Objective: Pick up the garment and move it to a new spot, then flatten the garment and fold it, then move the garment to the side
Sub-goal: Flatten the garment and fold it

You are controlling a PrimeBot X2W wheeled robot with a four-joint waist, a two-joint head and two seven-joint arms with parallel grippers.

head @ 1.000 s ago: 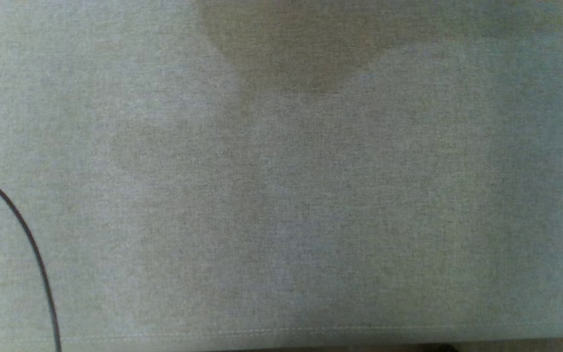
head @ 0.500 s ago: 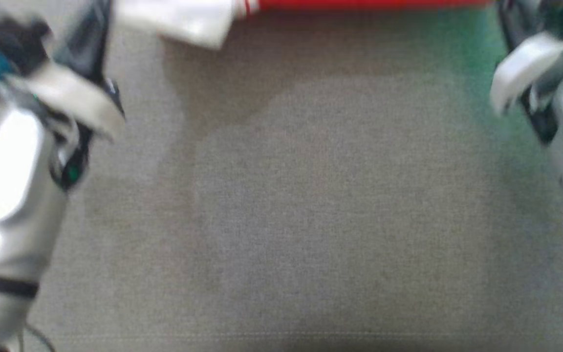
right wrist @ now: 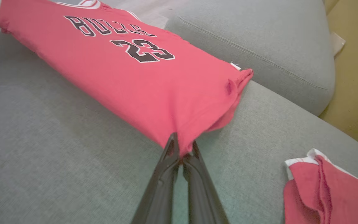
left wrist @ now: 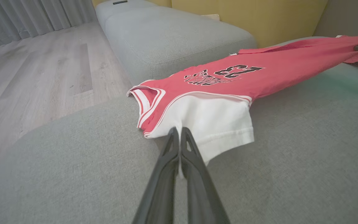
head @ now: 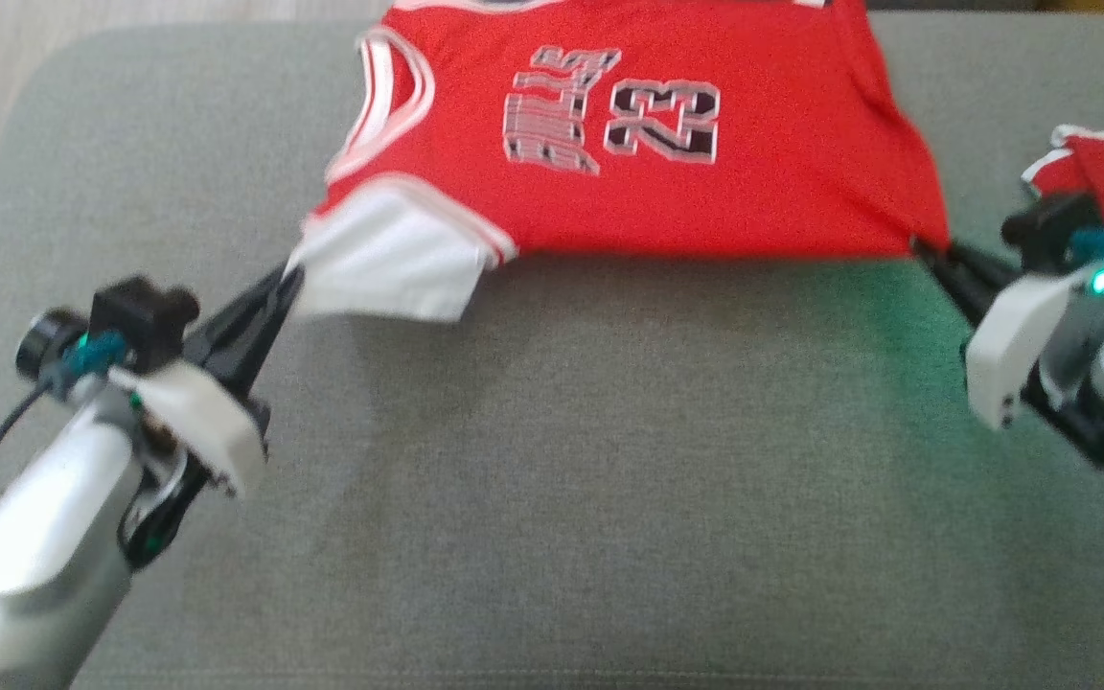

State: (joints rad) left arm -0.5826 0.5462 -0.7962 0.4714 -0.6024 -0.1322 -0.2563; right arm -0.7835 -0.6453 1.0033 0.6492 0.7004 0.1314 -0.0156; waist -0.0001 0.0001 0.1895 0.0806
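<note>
the red jersey (head: 705, 192) lies stretched across the far half of the grey sofa cushion (head: 562, 460), its far side reaching the cushion's far edge. its near edge appears to hang just off the fabric, though the head view is too soft to be sure. the left gripper (head: 288, 278) has its fingers pressed together on the white sleeve (head: 389, 268), toward the cushion's far left corner. the right gripper (head: 921, 247) is pinched closed on the jersey's red hem corner, near the right edge. the near half of the cushion is bare grey fabric, from the jersey's near edge down to the stitched front seam. a second red and white garment (right wrist: 322, 193) lies bunched at the right edge, just beside the right gripper. beyond the left edge is pale wooden floor (left wrist: 42, 71); another grey cushion (left wrist: 172, 34) adjoins the far side, with a yellow wall (left wrist: 259, 15) behind. black, white-outlined print on the chest reads "bulls" over "23".
</note>
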